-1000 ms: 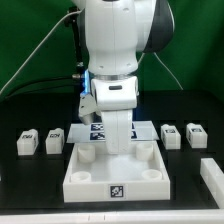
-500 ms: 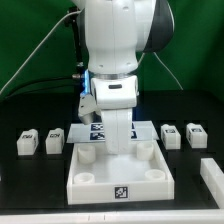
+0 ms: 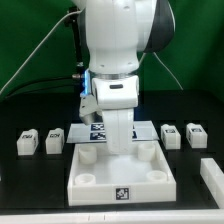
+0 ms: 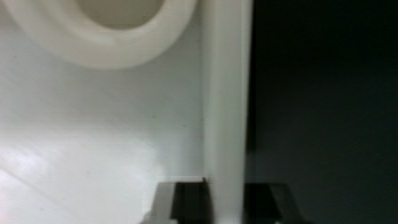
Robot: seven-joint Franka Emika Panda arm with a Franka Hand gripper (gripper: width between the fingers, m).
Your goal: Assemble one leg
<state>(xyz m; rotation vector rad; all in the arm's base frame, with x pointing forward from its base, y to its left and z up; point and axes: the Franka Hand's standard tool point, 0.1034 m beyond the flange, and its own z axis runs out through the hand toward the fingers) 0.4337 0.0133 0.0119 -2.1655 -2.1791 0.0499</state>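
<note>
Four small white legs, each with a marker, stand on the black table: two at the exterior view's left (image 3: pixel 27 142) (image 3: pixel 55 141) and two at its right (image 3: pixel 170 134) (image 3: pixel 195 133). The large white tray (image 3: pixel 100 188) lies in the middle. My gripper (image 3: pixel 118 143) is down at the tray's back wall. In the wrist view the gripper (image 4: pixel 226 186) has one dark finger on each side of the tray's upright wall (image 4: pixel 228 90) and is shut on it. A round corner socket (image 4: pixel 116 25) shows beside the wall. No leg is in the gripper.
The marker board (image 3: pixel 97 130) lies just behind the tray, partly hidden by the arm. Another white part (image 3: pixel 212 172) sits at the exterior view's right edge. A green curtain stands behind the table.
</note>
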